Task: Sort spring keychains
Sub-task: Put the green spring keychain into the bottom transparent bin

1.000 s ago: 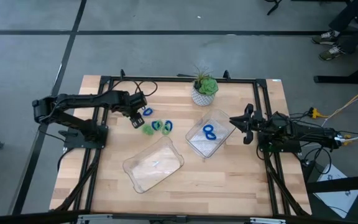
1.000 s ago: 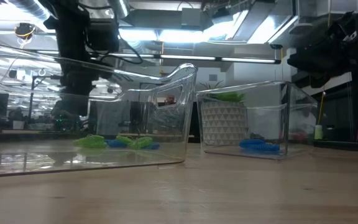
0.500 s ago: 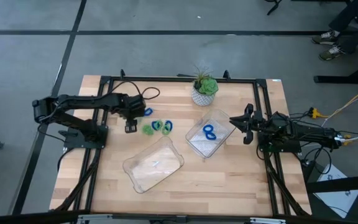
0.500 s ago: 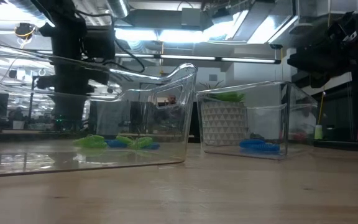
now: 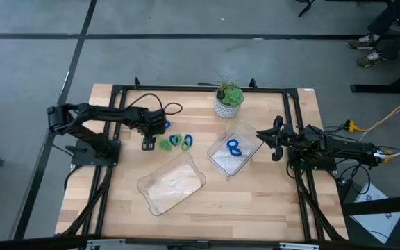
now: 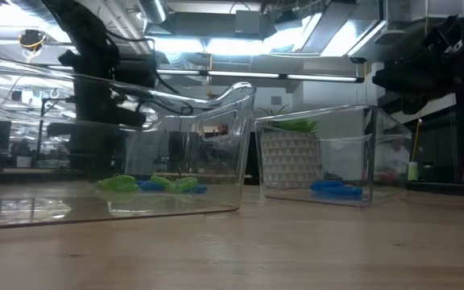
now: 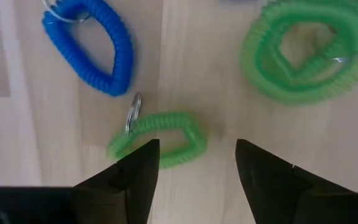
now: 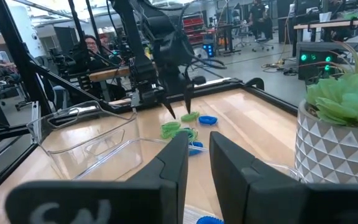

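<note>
While the right gripper [image 5: 260, 139] waits at the right edge of the tabletop [image 5: 255, 201], just beside the right clear tray [image 5: 245, 130], the left gripper [image 5: 147, 144] hangs over the loose keychains left of centre. Its jaws stand apart with nothing between them; in the left wrist view the small green spring keychain [image 7: 157, 140] lies flat on the wood just ahead of the 2 fingertips [image 7: 143, 158], partly between them. Near it lie a blue spring keychain [image 7: 98, 43] and a larger green spring keychain [image 7: 306, 59], each apart from the others. From above, the loose cluster [image 5: 176, 142] sits between the left gripper and the potted plant [image 5: 228, 101], and 1 more blue coil [image 5: 166, 126] lies close by the left arm's wrist.

Inside the right clear tray rest two blue keychains [image 5: 234, 147]. A second clear tray [image 5: 148, 191] lies nearer the front edge of the tabletop; no keychain shows in it. The right gripper's jaws are open only by a narrow gap in the right wrist view and hold nothing.
</note>
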Controlling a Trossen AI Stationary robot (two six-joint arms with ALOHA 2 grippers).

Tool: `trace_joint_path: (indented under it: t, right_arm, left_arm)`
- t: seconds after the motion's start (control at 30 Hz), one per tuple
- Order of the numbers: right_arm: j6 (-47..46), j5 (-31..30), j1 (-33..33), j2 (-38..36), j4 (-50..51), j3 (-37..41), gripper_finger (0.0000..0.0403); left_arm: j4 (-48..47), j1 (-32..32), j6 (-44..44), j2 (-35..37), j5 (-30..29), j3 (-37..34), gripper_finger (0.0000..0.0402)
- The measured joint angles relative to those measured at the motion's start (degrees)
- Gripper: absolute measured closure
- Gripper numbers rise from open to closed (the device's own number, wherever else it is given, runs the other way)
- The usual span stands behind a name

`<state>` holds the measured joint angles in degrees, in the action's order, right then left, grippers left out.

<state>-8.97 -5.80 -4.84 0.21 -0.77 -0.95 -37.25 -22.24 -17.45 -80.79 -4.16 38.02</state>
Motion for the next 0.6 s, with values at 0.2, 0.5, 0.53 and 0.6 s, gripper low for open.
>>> trace_joint_path:
  t: [0.2,0.5,0.53,0.6]
  right_arm:
    - [0.0,0.02,0.0,0.0,-0.01,0.0,0.0336]
    - [0.02,0.0,0.0,0.0,-0.01,0.0,0.0336]
    - [0.1,0.0,0.0,0.0,-0.01,0.0,0.0336]
    - [0.22,0.0,0.0,0.0,-0.01,0.0,0.0336]
  left_arm:
    - [2.79,0.0,0.13,-4.99,0.38,0.28,0.0205]
    - [2.33,-0.02,0.15,-5.67,2.61,0.24,0.0254]
    - [2.31,-0.04,0.17,-5.67,2.82,0.22,0.0265]
    - [2.21,0.0,0.17,-5.67,3.0,0.18,0.0288]
